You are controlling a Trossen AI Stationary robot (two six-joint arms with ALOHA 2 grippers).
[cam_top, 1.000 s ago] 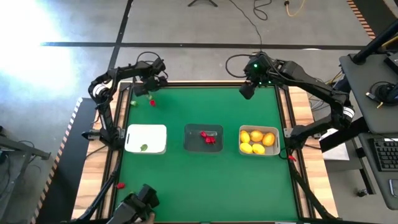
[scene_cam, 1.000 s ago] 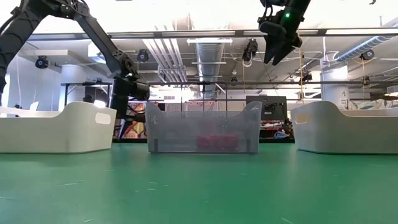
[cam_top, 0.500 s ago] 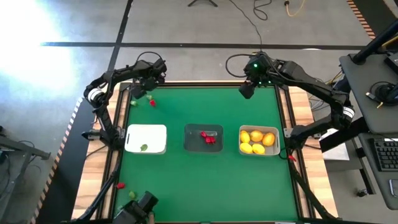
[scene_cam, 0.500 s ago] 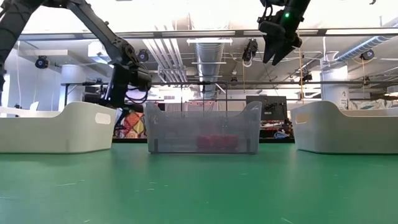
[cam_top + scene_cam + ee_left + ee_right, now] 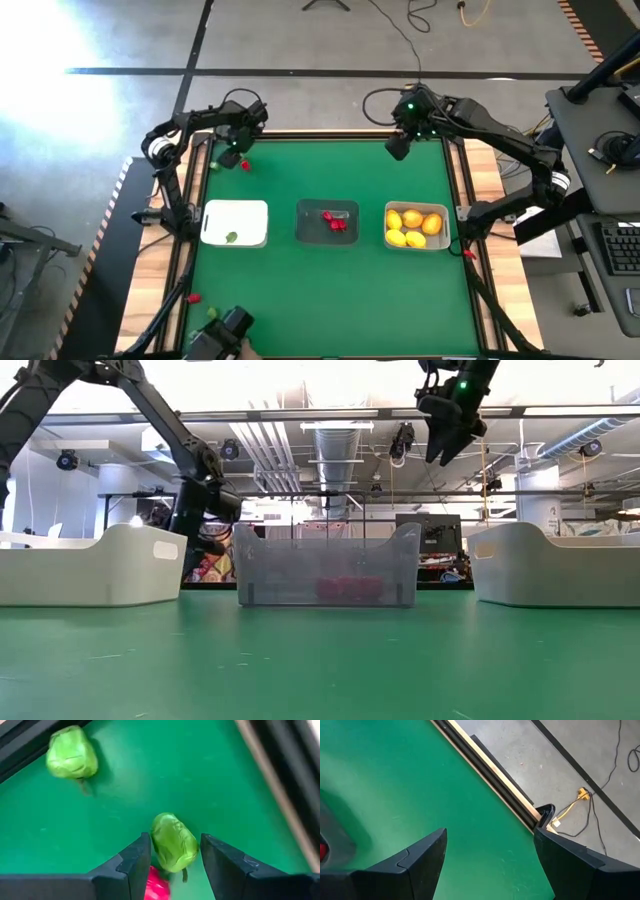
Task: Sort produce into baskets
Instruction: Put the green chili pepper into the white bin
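Near the table's far left corner my left gripper (image 5: 237,152) (image 5: 175,847) points down, part open around a small green piece (image 5: 172,840). A red bit (image 5: 156,884) lies right beside it, and a second green piece (image 5: 71,759) (image 5: 213,167) lies on the mat nearby. The white basket (image 5: 250,208) holds one green bit (image 5: 232,237). The dark transparent basket (image 5: 310,208) holds red bits (image 5: 333,222), and the pale basket (image 5: 443,240) holds yellow lemons (image 5: 412,226). My right gripper (image 5: 397,148) (image 5: 490,865) hangs open and empty high over the far right. My left gripper has the green piece between its two part-open fingers, which lie along its two long sides (image 5: 154,837). The fingers (image 5: 137,865) come from above, pointing steeply down. The piece rests on the mat.
The three baskets stand in a row across the middle of the green mat (image 5: 330,290). One stray red bit (image 5: 195,297) lies on the mat at the near left, another (image 5: 468,253) by the right edge. The table's raised rim (image 5: 280,785) runs close to my left gripper.
My left gripper has rolled about its own axis and shifted slightly while staying low at the far left corner. Its finger gap shows no change. The baskets, the loose pieces and my right gripper have kept still.
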